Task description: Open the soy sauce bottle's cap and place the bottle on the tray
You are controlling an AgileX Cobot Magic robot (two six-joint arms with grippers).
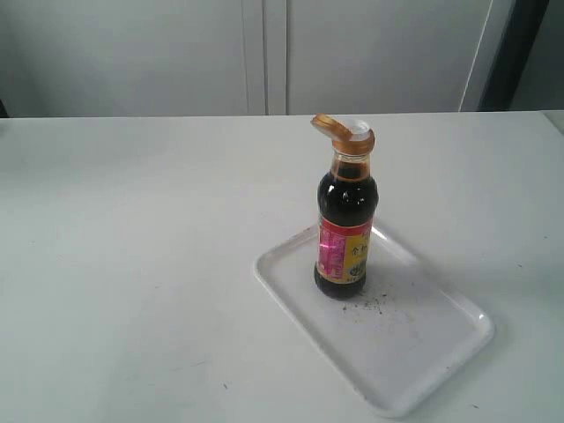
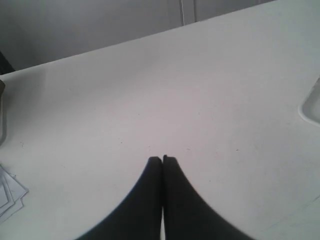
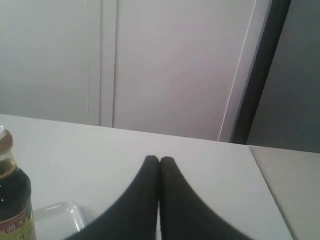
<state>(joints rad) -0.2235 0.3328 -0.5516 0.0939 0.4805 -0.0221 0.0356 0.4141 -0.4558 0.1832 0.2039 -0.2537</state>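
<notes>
The soy sauce bottle [image 1: 345, 225] stands upright on the white tray [image 1: 414, 352], near the tray's far left end. Its orange-tan cap [image 1: 333, 128] is flipped open and tilts to the left, showing the white spout. Neither arm appears in the exterior view. In the left wrist view my left gripper [image 2: 162, 159] is shut over bare table, with a corner of the tray [image 2: 312, 107] at the edge. In the right wrist view my right gripper [image 3: 159, 159] is shut and empty, apart from the soy sauce bottle [image 3: 12, 200] and the tray [image 3: 60, 215] beside it.
White table [image 1: 132, 264] all round the tray. Loose papers [image 2: 10, 192] lie at one edge of the left wrist view. A pale wall with cabinet doors [image 1: 264, 53] runs behind the table. The table's right edge [image 3: 265, 180] shows in the right wrist view.
</notes>
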